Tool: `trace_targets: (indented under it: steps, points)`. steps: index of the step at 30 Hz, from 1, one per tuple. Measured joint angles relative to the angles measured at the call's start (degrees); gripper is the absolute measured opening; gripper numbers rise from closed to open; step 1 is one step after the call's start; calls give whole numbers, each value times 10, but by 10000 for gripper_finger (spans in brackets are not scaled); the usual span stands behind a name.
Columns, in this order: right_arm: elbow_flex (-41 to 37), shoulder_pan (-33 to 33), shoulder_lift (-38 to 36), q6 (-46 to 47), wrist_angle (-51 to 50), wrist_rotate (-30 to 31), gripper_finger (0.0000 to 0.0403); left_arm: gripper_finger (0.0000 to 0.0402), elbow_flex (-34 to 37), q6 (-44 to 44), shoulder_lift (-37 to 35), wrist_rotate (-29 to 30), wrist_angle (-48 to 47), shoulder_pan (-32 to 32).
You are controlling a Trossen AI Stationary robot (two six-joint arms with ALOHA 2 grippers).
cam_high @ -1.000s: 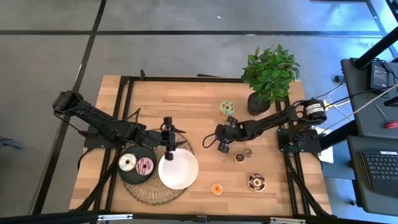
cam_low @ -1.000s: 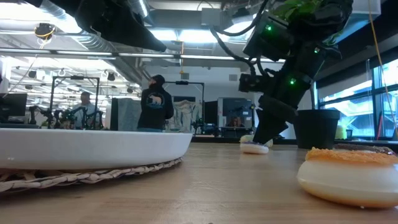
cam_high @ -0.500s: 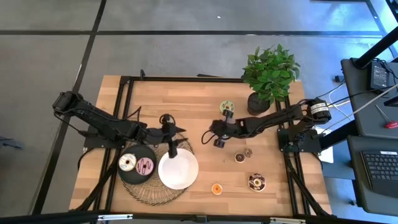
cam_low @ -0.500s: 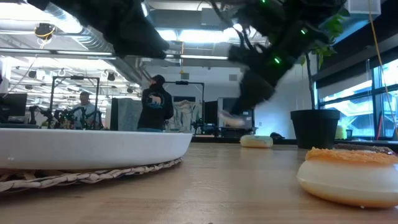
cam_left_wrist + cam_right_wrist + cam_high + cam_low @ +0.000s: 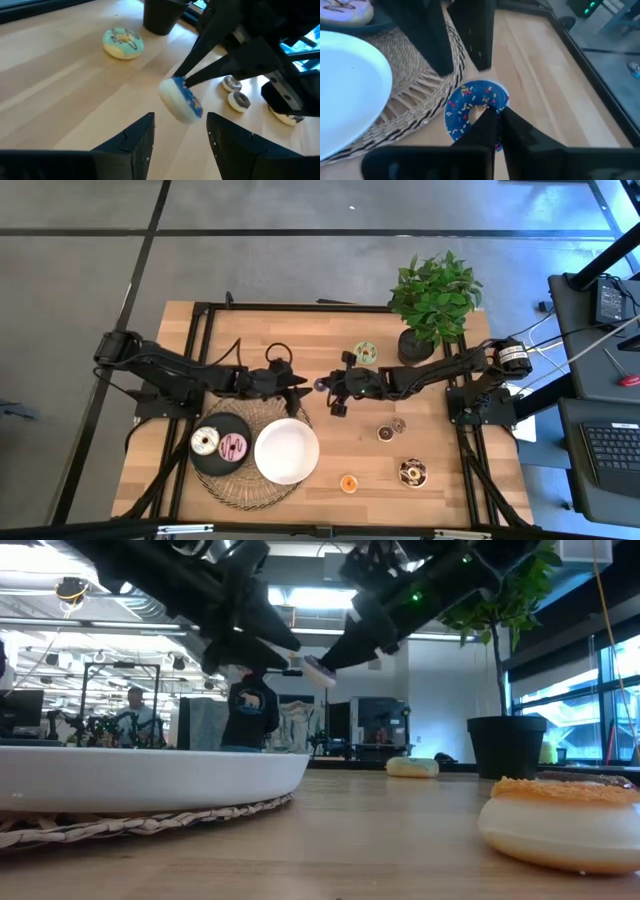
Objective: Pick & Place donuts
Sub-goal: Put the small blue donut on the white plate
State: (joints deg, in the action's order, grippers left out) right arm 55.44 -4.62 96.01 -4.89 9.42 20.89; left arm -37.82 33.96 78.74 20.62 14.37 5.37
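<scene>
My right gripper [image 5: 327, 385] is shut on a blue sprinkled donut [image 5: 465, 111] and holds it in the air above the table's middle, beside the wicker mat. My left gripper [image 5: 180, 137] is open and level, its fingers standing on either side just short of the donut [image 5: 181, 100], not touching it. A white-iced donut [image 5: 205, 442] and a pink donut [image 5: 233, 447] lie on the black plate [image 5: 215, 463]. The white plate [image 5: 286, 452] sits beside it. A green donut [image 5: 365, 352], two small brown ones [image 5: 385, 433], an orange one [image 5: 348, 483] and a dark sprinkled one [image 5: 411, 472] lie flat on the table. My right gripper pinches the blue donut's ring on one side [image 5: 492, 107], one finger [image 5: 484, 125] at the hole and the other [image 5: 517, 127] outside the rim. The fingers come about level from the table's right. The donut is lifted clear, tilted on edge [image 5: 320, 670].
A potted plant [image 5: 432, 305] stands at the far right of the table. The round wicker mat [image 5: 245, 488] lies under both plates near the front left. Bare wood shows between the mat and the loose donuts on the right.
My right gripper has lifted the blue donut off the table and carried it up and toward the table's left, to my left gripper. My left gripper has swung from above the white plate toward the far edge and turned level to face the donut.
</scene>
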Motion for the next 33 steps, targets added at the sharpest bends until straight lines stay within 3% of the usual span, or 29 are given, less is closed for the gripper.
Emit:
trace_targets:
  steps: [11,25,29,33]
  points:
    - [0,-1,0,-3,16,0,20,152,0,-6,19,-9,22,-14]
    - [0,-1,0,-4,20,-2,25,47,0,-37,19,-18,39,-14]
    - [0,-1,0,-17,20,-8,38,25,0,-37,19,-43,39,-14]
    - [0,-1,-2,-17,16,-40,76,14,0,-37,19,-62,34,-13]
